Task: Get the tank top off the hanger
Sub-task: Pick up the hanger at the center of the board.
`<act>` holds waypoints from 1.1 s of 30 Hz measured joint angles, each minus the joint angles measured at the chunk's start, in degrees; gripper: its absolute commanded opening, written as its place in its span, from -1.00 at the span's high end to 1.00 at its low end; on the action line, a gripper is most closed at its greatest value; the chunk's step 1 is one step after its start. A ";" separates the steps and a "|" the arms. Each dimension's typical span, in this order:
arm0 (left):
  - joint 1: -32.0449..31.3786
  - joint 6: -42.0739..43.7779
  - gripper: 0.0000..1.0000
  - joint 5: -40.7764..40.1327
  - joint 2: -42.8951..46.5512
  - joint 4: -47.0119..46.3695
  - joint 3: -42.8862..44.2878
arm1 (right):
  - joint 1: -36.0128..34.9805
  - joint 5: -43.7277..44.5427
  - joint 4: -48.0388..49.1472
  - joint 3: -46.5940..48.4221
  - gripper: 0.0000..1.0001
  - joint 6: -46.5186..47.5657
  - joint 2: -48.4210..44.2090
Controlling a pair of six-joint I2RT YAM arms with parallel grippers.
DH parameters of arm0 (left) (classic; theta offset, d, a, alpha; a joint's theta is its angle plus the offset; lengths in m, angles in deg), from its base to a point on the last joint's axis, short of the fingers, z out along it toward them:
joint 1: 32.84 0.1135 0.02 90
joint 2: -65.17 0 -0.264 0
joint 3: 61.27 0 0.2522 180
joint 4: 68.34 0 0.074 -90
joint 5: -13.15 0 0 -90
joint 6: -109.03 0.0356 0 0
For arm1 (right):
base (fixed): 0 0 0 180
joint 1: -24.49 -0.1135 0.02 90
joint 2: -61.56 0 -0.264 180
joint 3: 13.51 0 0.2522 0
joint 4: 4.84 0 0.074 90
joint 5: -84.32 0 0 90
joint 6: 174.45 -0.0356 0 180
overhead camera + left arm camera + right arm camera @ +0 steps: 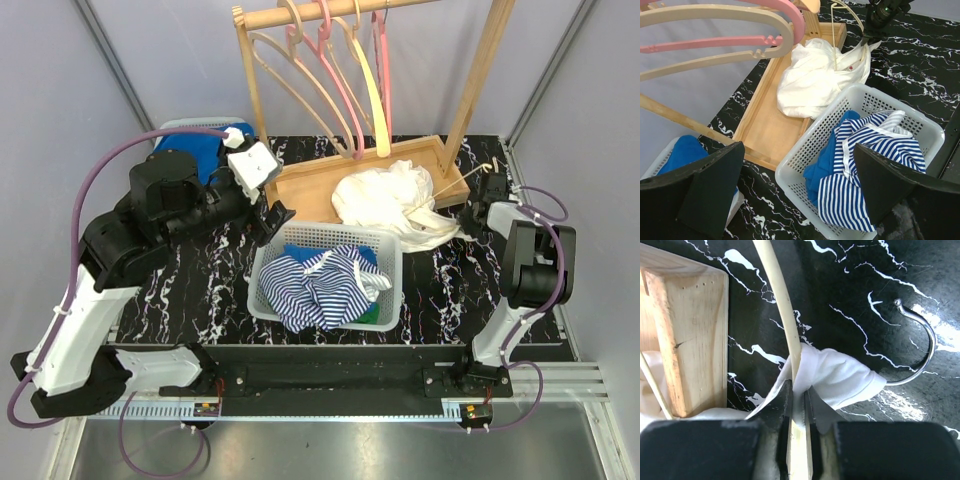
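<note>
The white tank top (385,200) lies crumpled on the right end of the wooden rack base and spills onto the marble table, also in the left wrist view (810,80). A cream wooden hanger (782,305) with a metal hook (925,350) is threaded through it. My right gripper (798,390) is shut on the hanger's arm, and a fold of the tank top (840,377) is caught at its fingertips. From above, that gripper (470,215) sits at the garment's right edge. My left gripper (272,222) hangs open over the basket's left rim, holding nothing (797,170).
A white basket (262,290) in front of the rack holds striped and blue clothes (320,285). The wooden rack (480,80) carries several empty hangers (340,90) over its tray base (300,185). A bin with blue cloth (195,150) stands at the back left.
</note>
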 measured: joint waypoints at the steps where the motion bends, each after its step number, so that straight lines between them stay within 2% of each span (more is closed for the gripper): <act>1: 0.00 -0.02 -0.98 0.00 0.11 0.00 0.00 | -0.07 0.09 -0.02 0.00 0.80 0.09 -0.02; 7: 0.00 -0.20 -0.98 0.04 0.87 0.00 0.00 | -1.27 2.67 -1.77 -0.39 0.98 1.92 -4.44; 13: 0.00 -0.46 -0.98 0.48 1.03 0.00 0.00 | -2.95 7.17 -1.05 -0.07 0.97 9.60 -20.48; 20: 0.00 -0.59 -0.98 0.70 1.01 0.00 0.00 | -2.97 8.63 4.74 7.58 1.00 26.08 -30.99; 25: 0.00 -0.59 -0.98 0.83 0.98 0.00 0.00 | -3.67 5.84 10.93 8.63 1.00 42.86 -35.98; 28: 0.00 -0.57 -0.98 0.92 0.85 0.00 0.00 | -4.24 3.93 11.56 10.91 1.00 51.36 -37.38; 33: 0.00 -0.52 -0.98 1.07 0.66 0.00 0.02 | -4.68 -0.04 11.47 20.61 1.00 62.47 -37.73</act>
